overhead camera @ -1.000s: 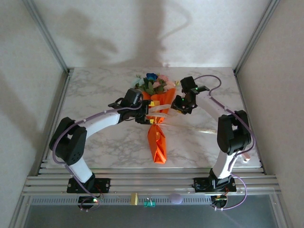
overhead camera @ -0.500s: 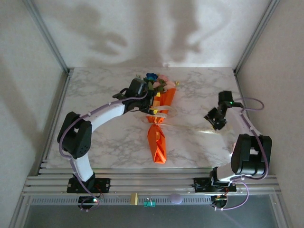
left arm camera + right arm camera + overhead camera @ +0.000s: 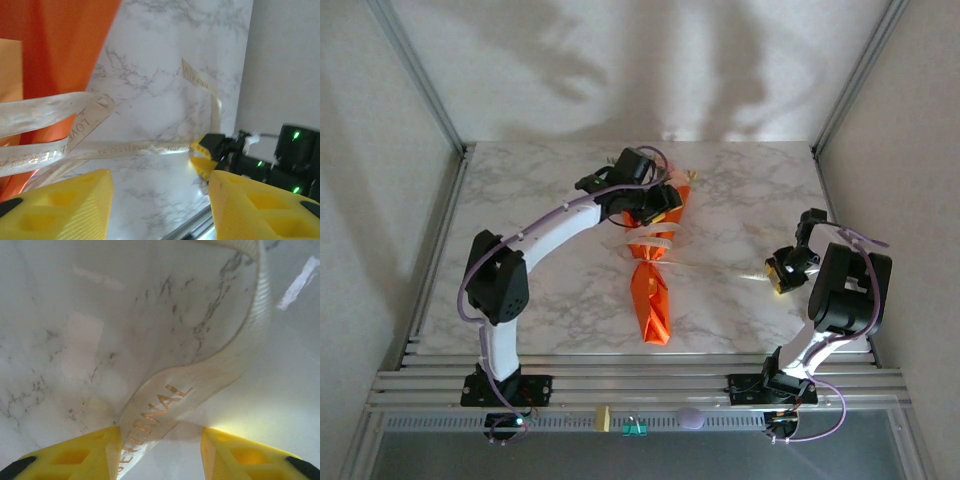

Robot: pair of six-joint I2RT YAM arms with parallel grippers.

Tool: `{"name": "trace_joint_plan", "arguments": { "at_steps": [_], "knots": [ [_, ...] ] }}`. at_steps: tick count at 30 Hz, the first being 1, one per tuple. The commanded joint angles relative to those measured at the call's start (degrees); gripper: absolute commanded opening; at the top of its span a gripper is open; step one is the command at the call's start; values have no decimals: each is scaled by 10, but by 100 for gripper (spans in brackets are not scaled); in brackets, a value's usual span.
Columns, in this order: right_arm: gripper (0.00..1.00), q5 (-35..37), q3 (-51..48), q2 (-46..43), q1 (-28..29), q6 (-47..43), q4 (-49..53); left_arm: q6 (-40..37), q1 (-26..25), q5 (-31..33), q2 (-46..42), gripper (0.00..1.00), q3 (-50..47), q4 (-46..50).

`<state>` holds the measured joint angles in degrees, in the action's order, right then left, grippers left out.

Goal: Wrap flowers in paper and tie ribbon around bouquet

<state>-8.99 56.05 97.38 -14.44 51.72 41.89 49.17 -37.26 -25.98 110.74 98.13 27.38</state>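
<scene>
Bouquet: an orange cone lying at the centre of the overhead frame on the marble table, wide end toward the top, narrow end toward the bottom.
Ribbon: a cream band across the cone's middle, with one thin strand running right to my right claw. Overhead it is just a pale line, but my wrist cameras make out gold lettering on it.
Paper: fills the upper left of my left wrist view, with ribbon strands crossing its lower edge.
Left claw: over the cone's wide end, above the band. In its own view the yellow fingers stand apart along the bottom, released, with the ribbon beyond them and nothing between.
Right claw: right of centre overhead, well apart from the cone. In its own view the fingers stand apart, with the ribbon running slack between them beside the lower-left one. It is not clenched.
</scene>
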Motion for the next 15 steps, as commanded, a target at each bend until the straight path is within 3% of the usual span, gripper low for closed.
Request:
{"name": "trace_joint_plan", "arguments": {
  "at_steps": [1,7,15],
  "knots": [
    [44,-8,7,25,0,22,-23,-120,-20,26,8,51,30,31],
    [40,-5,11,21,0,18,-23,-173,-45,42,10,49,39,26],
    [58,60,61,0,8,49,52,-195,-58,71,5,48,41,23]
  ]
}}
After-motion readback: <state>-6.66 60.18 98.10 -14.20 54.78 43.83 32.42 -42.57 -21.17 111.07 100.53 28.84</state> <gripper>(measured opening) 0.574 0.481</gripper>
